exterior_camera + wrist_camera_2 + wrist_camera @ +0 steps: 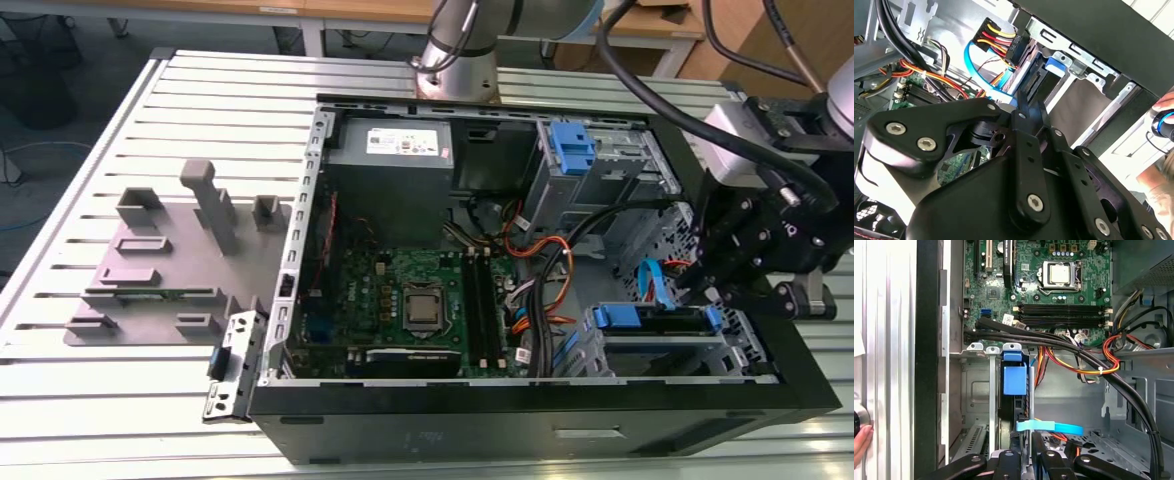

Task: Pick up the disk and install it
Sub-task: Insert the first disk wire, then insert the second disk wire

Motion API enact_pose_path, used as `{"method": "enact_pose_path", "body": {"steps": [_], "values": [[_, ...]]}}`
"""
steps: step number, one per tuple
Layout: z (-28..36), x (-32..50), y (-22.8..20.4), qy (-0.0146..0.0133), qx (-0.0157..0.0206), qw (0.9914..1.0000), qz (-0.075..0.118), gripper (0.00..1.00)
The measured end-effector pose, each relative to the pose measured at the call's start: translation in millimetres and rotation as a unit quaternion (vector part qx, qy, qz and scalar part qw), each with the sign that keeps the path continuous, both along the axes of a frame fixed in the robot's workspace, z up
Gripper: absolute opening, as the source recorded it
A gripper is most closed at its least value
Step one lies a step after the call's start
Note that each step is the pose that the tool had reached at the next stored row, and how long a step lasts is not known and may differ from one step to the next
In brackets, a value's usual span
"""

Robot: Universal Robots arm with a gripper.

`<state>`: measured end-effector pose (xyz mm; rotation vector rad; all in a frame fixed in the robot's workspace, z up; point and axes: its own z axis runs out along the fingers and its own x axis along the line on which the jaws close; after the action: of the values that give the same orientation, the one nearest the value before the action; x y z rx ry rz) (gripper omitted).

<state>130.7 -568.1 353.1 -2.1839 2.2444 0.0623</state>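
Inside the drive bay (667,352), at eight o'clock from the pincer (711,296) in the exterior view, sits the disk (657,320), just beside it; I cannot tell the pincer's grip.

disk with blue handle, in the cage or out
In: the flat blue-handled metal disk sits edge-on inside the grey metal drive cage.

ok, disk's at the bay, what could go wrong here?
1. The flat blue cable crosses right by the tool and the disk; it could snag or get pinched.
2. A person's hand sits beside the case's outer wall, near the arm; contact is possible if the arm swings out.
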Motion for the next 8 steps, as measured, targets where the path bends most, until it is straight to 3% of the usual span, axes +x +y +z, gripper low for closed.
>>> {"method": "enact_pose_path", "body": {"steps": [8], "values": [[1.1, 0.0, 1.6, 0.0, 0.0, 1.0, 0.0, 0.24]]}}
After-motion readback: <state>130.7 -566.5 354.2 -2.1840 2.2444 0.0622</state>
